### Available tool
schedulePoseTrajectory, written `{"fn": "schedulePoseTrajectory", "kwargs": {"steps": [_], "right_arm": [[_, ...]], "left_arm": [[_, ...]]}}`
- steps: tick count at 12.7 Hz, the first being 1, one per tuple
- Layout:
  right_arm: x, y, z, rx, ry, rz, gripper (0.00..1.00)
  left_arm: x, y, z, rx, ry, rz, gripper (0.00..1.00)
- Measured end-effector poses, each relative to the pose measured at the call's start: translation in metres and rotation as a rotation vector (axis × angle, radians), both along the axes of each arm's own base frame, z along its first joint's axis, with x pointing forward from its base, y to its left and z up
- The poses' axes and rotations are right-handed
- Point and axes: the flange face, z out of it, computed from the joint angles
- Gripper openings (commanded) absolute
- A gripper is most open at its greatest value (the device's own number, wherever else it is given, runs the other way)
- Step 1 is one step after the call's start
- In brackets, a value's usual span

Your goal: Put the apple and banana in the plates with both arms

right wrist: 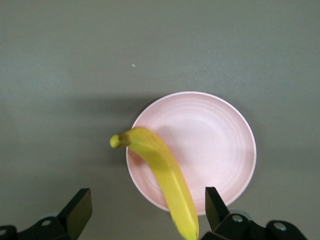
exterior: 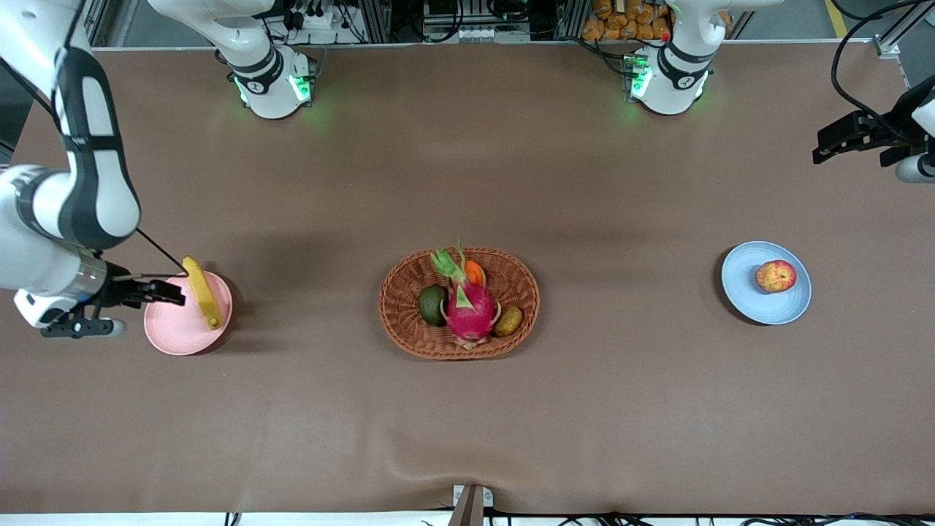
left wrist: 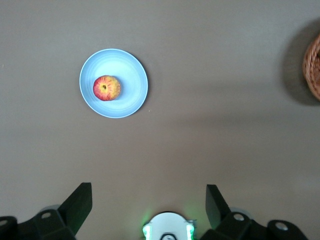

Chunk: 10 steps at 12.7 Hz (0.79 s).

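Observation:
The banana (exterior: 202, 292) lies across the pale pink plate (exterior: 175, 332) at the right arm's end of the table, one tip reaching past the rim. My right gripper (exterior: 166, 291) hovers over that plate's edge. In the right wrist view its jaws stand wide apart, and the banana (right wrist: 165, 177) runs loose between them over the pink plate (right wrist: 210, 140). The apple (exterior: 776, 276) sits in the light blue plate (exterior: 760, 307) at the left arm's end. My left gripper (exterior: 829, 148) is open and empty, raised over bare table away from the apple (left wrist: 106, 88) and the blue plate (left wrist: 131, 75).
An oval wicker basket (exterior: 409, 281) stands mid-table between the two plates, holding a dragon fruit (exterior: 469, 307), a small orange fruit, a green fruit and a kiwi-like fruit. Its rim (left wrist: 312, 67) shows in the left wrist view. Brown table cloth surrounds everything.

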Motion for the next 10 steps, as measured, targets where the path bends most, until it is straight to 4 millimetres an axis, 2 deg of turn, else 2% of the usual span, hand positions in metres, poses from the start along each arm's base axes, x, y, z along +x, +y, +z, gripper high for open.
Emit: {"fn": "schedulePoseTrajectory", "kwargs": {"steps": [4,7,9,10], "right_arm": [[-0.022,0.006,0.06,0.027,0.023,0.027,1.0],[-0.038,0.015,0.096,0.046,0.035,0.049,1.0],[-0.048,0.029,0.115,0.021,0.054,0.056,1.0],[-0.053,0.042,0.126,-0.001,0.065,0.049,1.0]], "left_arm": [[0.0,-0.005,0.0,0.005,-0.002,0.03,1.0],[0.002,-0.005,0.001,0.003,-0.02,0.018,1.0],[0.003,-0.005,0.001,0.003,-0.022,0.015,1.0],[0.003,-0.005,0.001,0.003,-0.022,0.015,1.0]]}}
